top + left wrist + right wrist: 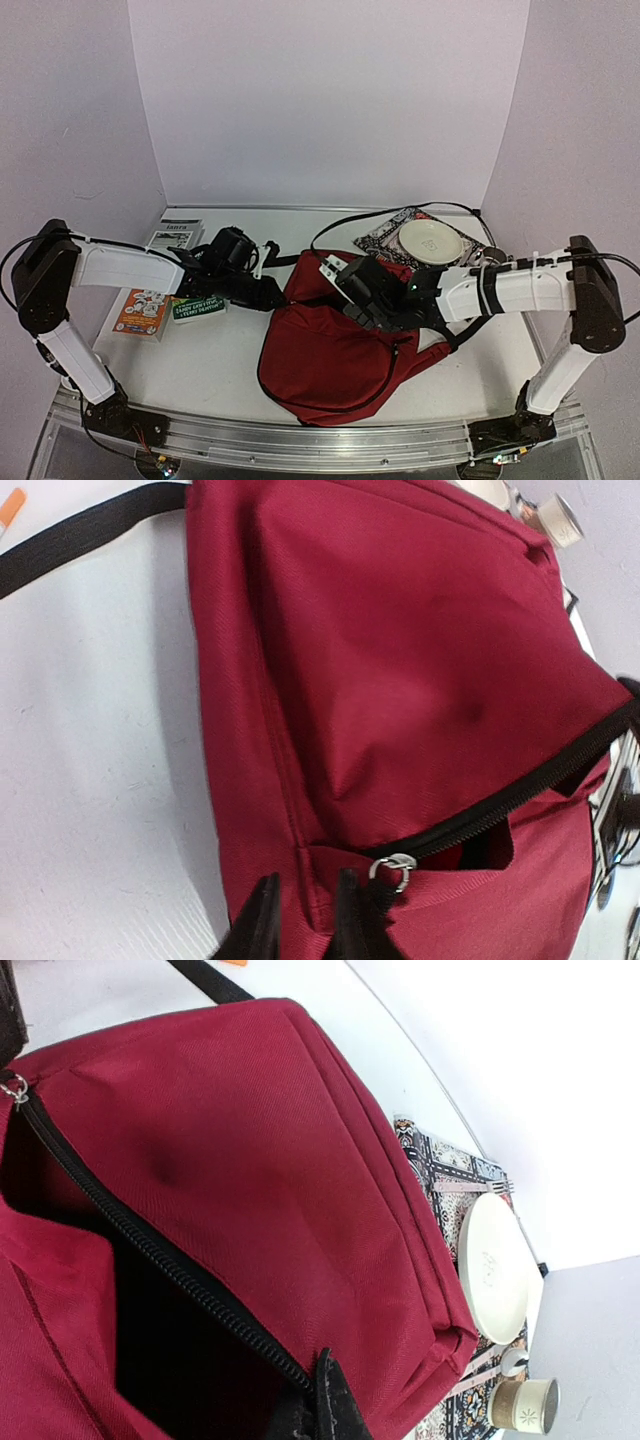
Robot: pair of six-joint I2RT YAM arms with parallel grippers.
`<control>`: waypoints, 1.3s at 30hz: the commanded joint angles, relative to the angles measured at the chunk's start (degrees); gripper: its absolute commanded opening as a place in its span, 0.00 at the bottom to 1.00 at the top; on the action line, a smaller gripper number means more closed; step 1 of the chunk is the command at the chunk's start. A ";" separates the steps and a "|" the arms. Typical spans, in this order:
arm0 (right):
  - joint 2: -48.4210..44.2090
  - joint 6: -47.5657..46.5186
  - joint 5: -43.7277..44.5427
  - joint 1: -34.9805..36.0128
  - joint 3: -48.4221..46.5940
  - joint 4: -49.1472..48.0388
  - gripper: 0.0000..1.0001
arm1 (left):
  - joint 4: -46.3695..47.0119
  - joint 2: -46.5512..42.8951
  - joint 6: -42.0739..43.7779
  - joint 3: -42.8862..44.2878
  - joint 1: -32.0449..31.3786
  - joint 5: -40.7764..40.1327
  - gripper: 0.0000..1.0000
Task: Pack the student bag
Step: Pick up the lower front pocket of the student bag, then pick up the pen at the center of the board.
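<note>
Top external: student bag (330,360) lies flat at table centre, slightly right, near the front edge and between the two arms. It's dark red, with a black strap (290,258) trailing off its back-left corner.

Left wrist: left gripper (305,900) is at the bag's left edge, just beside the zipper end. The fingers (265,930) are parted by a narrow gap with red fabric showing through it, and nothing is visibly clamped. The metal zipper pull (397,865) sits just right of the fingertips, not touched. The zipper is undone from there, with a dark slot showing behind it.

Right wrist: right gripper (325,1385) has its jaws closed, and the tips meet right on the black zipper line at the lip of the opening, so it looks pinched on the bag's edge there. The main compartment gapes below that line and the interior is too dark to read.

Off the bag:
- A white plate (430,240) sits on a patterned placemat (380,240), just behind the bag at back right.
- A small tan jar (525,1405) stands beside the mat's right end.
- An orange book (140,312) and a green book (197,308) sit under the left arm, well left of the bag.
- A grey-white book (175,235) sits behind those two books.
</note>
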State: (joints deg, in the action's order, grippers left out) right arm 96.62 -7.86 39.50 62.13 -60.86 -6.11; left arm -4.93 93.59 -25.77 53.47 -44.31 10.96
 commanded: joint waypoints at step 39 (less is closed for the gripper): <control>-4.32 7.42 -5.88 0.03 2.64 -10.59 0.00 | -26.63 38.67 24.68 53.24 19.18 -11.22 0.45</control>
State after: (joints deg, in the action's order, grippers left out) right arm 91.21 -1.74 33.44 62.04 -55.12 -16.18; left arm -29.22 130.64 -3.62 102.62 -25.17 -1.21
